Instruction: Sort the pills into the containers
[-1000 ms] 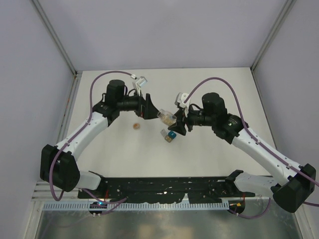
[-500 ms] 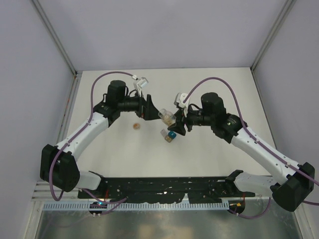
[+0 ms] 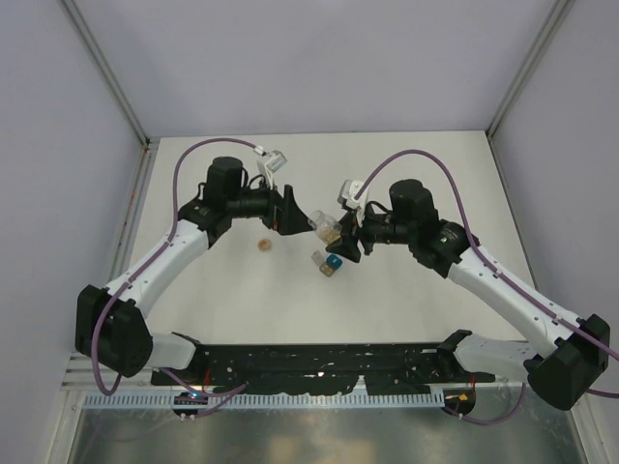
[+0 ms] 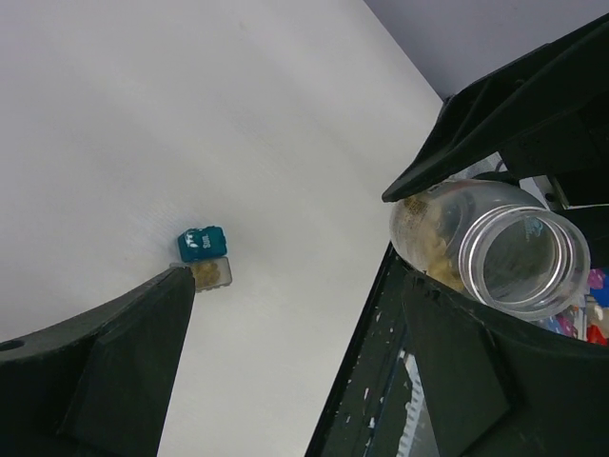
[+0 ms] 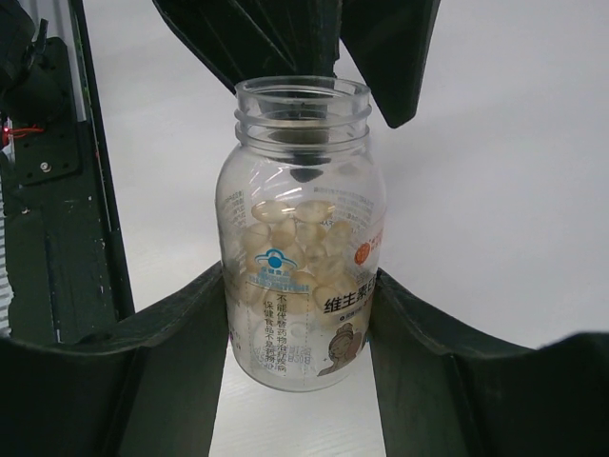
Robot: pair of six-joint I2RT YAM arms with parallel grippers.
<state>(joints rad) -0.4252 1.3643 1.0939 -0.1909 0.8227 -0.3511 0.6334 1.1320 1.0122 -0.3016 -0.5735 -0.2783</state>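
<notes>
— As both arms meet over the middle of the table (image 3: pixel 416 174), which one has the pill bottle (image 5: pixel 303 171)?
— The right gripper (image 5: pixel 300 286). Its two fingers pinch the lower body of the clear bottle from either side. The uncapped mouth points away from that wrist, toward the left gripper (image 3: pixel 298 220).
— And the left one?
— Spread wide, holding nothing. In the right wrist view its two black fingers stand apart just past the bottle's rim, at about 11 and 1 o'clock of the mouth.
— Where are the pills?
— Pale capsules (image 5: pixel 285 233) are heaped inside the bottle, at the end away from the mouth.
— The containers?
— On the table in the top view, at 6 o'clock of the bottle and near it. The grey box (image 3: pixel 318 257) and the teal box (image 3: pixel 333 263) sit touching, teal at 3 o'clock of grey. From the left wrist the teal one shows white print on top. The grey one looks yellowish inside; I cannot tell what that is.
— Anything else down there?
— A small orange-brown cap (image 3: pixel 263 246), lying alone at 9 o'clock of the boxes, well apart from them
</notes>
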